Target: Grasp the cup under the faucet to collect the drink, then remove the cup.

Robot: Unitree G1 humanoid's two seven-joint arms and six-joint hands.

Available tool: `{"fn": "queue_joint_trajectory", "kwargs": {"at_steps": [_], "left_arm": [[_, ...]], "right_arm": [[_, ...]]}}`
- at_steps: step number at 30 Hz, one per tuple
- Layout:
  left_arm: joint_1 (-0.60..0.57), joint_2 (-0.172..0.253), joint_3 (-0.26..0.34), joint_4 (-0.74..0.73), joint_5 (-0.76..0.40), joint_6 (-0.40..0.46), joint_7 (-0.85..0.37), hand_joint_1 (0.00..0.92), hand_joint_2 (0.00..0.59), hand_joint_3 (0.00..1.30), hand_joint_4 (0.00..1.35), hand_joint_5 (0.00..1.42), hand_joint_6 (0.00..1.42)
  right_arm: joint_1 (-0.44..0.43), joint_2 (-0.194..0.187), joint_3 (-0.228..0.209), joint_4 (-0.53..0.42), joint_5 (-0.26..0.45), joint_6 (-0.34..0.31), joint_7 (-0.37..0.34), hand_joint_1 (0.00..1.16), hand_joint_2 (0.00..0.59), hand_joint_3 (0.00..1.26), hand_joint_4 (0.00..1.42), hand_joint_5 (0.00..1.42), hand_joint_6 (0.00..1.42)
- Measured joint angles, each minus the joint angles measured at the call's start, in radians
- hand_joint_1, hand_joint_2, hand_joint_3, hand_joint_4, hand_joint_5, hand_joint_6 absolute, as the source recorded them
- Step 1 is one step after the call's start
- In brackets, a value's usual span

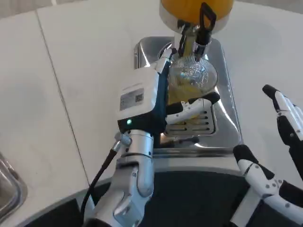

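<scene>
A clear plastic cup (pixel 191 78) with yellow drink in it stands on the steel drip tray (pixel 222 120) directly below the faucet (pixel 201 35) of the orange drink dispenser (pixel 194 9). My left hand (pixel 151 101) is closing on the cup from its left side, with fingers (pixel 196 106) reaching around the front. The back of that hand hides the cup's left wall. My right hand (pixel 279 151) hovers to the right of the tray with its fingers apart and nothing in it.
The dispenser's black tap lever (pixel 207 19) sticks out above the cup. A slotted grate (pixel 194 124) lies in the tray in front of the cup. A metal object's corner (pixel 9 187) shows at the left edge. White table (pixel 71 71) spreads to the left.
</scene>
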Motion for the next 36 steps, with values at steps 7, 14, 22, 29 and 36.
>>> {"fn": "queue_joint_trajectory", "kwargs": {"at_steps": [7,14,22,29,36], "left_arm": [[-0.004,-0.061,-0.027,0.029,0.001,0.029,0.062,0.523,0.038,0.80,0.97,1.35,1.42],[0.017,-0.093,-0.032,0.046,-0.011,0.016,0.171,0.604,0.055,1.05,1.21,1.42,1.42],[0.024,-0.094,-0.003,0.045,-0.050,-0.047,0.179,0.614,0.072,1.09,1.23,1.42,1.42],[0.039,-0.078,0.008,0.038,-0.053,-0.079,0.186,0.619,0.044,1.12,1.23,1.42,1.42],[0.045,-0.028,0.015,-0.008,-0.046,-0.097,0.194,0.620,0.029,1.12,1.22,1.42,1.42]], "right_arm": [[-0.007,0.017,-0.031,0.000,0.024,0.021,0.000,0.32,0.425,0.00,0.00,0.01,0.05],[-0.004,0.025,-0.070,0.000,0.041,0.029,0.004,0.35,0.417,0.00,0.00,0.01,0.07],[-0.041,0.024,-0.069,-0.001,0.038,0.061,0.035,0.36,0.420,0.00,0.00,0.02,0.08],[-0.064,0.016,-0.063,-0.001,0.039,0.089,0.046,0.36,0.419,0.00,0.00,0.03,0.09],[-0.065,0.008,-0.050,-0.001,0.040,0.092,0.046,0.36,0.420,0.00,0.00,0.04,0.10]]}}
